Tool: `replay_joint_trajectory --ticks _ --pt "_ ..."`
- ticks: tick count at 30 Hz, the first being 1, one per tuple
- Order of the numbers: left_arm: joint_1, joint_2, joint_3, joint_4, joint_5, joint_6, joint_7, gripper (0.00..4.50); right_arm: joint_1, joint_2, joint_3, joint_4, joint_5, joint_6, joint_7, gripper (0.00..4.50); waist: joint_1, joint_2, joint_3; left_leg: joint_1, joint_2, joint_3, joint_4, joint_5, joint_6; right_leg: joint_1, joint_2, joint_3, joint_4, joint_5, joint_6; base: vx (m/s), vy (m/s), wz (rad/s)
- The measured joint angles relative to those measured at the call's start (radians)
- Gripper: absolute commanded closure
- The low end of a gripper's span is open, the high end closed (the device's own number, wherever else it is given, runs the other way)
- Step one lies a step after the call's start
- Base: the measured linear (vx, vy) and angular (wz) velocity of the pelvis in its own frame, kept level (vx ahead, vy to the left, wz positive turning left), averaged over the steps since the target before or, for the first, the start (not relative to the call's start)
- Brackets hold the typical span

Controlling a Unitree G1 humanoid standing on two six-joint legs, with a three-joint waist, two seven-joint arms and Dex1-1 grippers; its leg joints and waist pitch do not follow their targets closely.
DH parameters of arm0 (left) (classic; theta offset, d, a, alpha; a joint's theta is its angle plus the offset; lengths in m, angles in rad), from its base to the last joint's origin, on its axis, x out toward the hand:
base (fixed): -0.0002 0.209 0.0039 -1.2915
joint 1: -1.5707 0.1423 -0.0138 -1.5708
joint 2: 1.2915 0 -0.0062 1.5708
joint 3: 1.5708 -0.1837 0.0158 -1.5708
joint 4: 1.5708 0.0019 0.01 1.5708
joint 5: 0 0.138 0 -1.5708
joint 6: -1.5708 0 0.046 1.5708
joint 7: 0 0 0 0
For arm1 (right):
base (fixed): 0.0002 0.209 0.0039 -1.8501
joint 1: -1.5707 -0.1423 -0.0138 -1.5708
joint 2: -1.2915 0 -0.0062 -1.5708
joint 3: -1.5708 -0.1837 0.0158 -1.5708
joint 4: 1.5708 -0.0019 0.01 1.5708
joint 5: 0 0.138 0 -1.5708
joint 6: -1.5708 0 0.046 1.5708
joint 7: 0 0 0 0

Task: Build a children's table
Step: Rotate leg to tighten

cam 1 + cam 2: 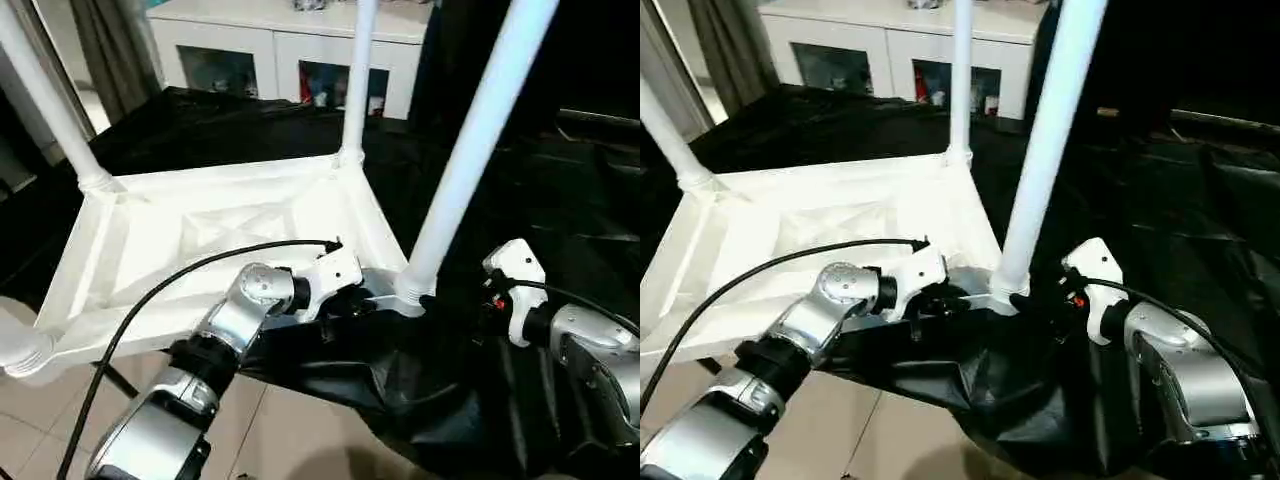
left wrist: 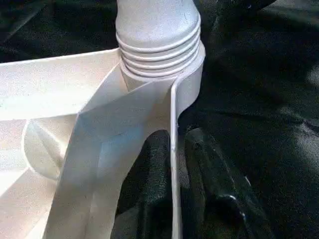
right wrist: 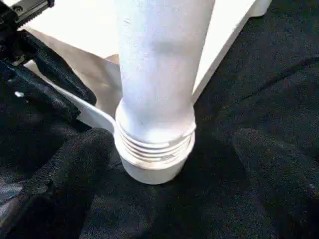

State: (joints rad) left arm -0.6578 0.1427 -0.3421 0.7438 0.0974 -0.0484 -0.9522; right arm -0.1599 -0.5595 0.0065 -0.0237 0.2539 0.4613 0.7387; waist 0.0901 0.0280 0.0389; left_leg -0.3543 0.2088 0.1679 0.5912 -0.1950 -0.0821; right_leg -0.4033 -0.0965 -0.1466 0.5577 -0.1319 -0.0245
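The white tabletop [image 1: 200, 230] lies upside down on black cloth, ribbed underside up. Four white legs stand in its corner sockets: one at the far left [image 1: 45, 100], one at the far right [image 1: 357, 80], one at the near left and one at the near right [image 1: 470, 150]. My left gripper [image 2: 179, 199] is at the near right corner, its black fingers [image 2: 214, 189] standing narrowly apart astride the thin rim [image 2: 174, 149]. My right gripper [image 3: 169, 174] is open wide, one finger [image 3: 65, 184] on each side of the near right leg's threaded base [image 3: 154, 149], not touching it.
Black cloth [image 1: 560, 200] covers the work surface and hangs over its near edge. Tiled floor [image 1: 290, 430] shows below. A white cabinet [image 1: 290, 50] stands at the back. A black cable [image 1: 170, 290] arcs over my left forearm.
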Motion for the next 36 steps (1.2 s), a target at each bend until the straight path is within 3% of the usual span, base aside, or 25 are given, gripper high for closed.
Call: replay_joint_trajectory --ticks 14,34,36 --pt "0.000 0.020 0.008 0.003 0.002 -0.006 -0.016 3.73 0.000 -0.001 0.001 0.000 0.000 -0.005 0.013 0.00 0.000 0.000 0.000 0.000 0.000 0.000 0.000 0.000 -0.001 0.000 0.000 0.000 0.000 0.000 0.000 0.000 0.000 0.00" --pt "-0.066 -0.001 0.001 0.116 0.027 -0.036 -0.015 3.73 0.000 -0.005 0.003 -0.001 0.000 -0.004 0.034 0.00 -0.001 0.000 0.000 0.003 -0.001 0.000 0.001 0.000 -0.001 0.003 0.000 0.000 0.000 0.000 0.000 0.000 0.000 0.00" --pt "-0.067 -0.003 0.006 0.116 0.022 -0.024 -0.020 3.53 0.000 -0.005 0.003 -0.001 0.000 -0.005 0.034 0.00 -0.001 0.000 0.000 0.003 -0.001 0.000 0.001 0.000 -0.001 0.003 0.000 0.000 0.000 0.000 0.000 0.000 0.000 0.00"
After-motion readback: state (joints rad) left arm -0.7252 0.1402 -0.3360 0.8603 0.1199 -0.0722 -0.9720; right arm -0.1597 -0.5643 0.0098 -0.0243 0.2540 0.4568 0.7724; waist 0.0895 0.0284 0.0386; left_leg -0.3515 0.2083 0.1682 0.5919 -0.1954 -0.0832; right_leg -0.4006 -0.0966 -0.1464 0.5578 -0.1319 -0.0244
